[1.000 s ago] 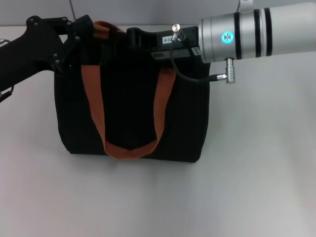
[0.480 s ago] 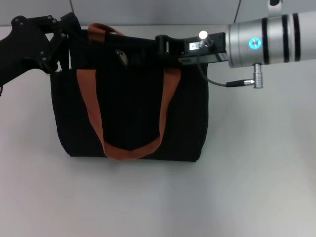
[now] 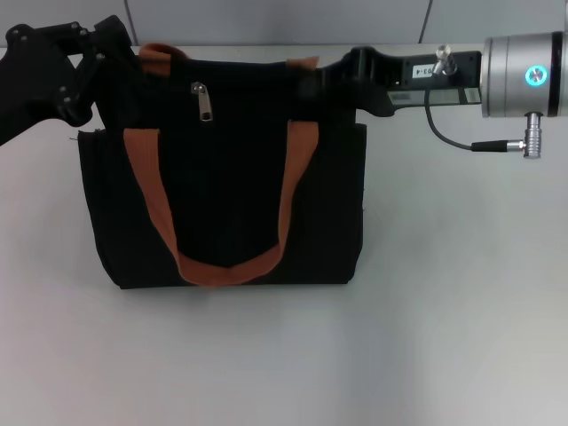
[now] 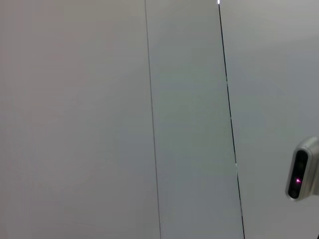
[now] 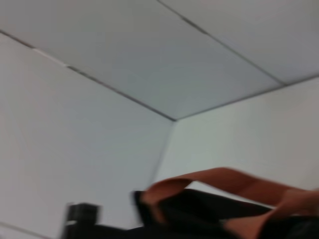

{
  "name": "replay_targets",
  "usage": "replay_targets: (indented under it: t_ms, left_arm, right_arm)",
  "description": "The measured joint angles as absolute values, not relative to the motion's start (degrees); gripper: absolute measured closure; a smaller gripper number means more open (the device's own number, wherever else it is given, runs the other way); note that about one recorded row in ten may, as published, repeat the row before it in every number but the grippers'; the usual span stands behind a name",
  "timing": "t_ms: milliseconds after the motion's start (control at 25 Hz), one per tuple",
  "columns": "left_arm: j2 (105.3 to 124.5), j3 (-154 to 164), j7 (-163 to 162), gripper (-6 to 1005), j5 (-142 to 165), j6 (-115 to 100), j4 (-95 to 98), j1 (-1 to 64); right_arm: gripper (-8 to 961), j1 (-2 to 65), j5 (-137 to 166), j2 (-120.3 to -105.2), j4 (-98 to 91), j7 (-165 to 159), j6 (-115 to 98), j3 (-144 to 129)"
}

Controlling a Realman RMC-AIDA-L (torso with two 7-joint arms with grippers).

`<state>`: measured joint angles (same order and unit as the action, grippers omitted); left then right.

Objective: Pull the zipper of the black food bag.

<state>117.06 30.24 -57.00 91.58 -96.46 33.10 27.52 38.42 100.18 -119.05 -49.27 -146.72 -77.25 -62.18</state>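
Note:
The black food bag [image 3: 231, 204] stands upright on the white table in the head view, with a rust-orange handle [image 3: 222, 266] hanging down its front. The silver zipper pull [image 3: 204, 102] hangs near the top edge, left of centre, and nothing holds it. My left gripper [image 3: 111, 53] is at the bag's top left corner. My right gripper [image 3: 328, 82] is at the bag's top right edge, well to the right of the pull. The right wrist view shows the bag's top [image 5: 199, 214] and an orange handle [image 5: 224, 181].
The white table [image 3: 444, 337] spreads in front of and to the right of the bag. A grey panelled wall stands behind it. The left wrist view shows only wall panels and a small grey device [image 4: 301, 174].
My right gripper has moved to the right along the bag's top edge, from near the left handle to the right corner. The bag has straightened and the zipper pull has come into view.

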Motion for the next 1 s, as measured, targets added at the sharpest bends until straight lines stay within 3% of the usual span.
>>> replay_targets:
  t_ms: [360, 600, 1000]
  left_arm:
    - [117.55, 30.74, -57.12, 970, 91.76, -96.78, 33.03, 28.64]
    - [117.58, 30.76, -57.13, 970, 91.69, -96.78, 32.90, 28.72]
    - [117.50, 30.71, -57.13, 969, 91.67, -96.89, 32.88, 28.74]
  right_arm:
    - [866, 42.39, 96.42, -119.36, -48.21, -143.30, -79.85, -64.93]
    - [701, 47.49, 97.84, -119.33, -42.89, -143.17, -78.67, -65.77]
    - [665, 48.80, 100.39, -119.12, -42.68, -143.48, -76.59, -66.62]
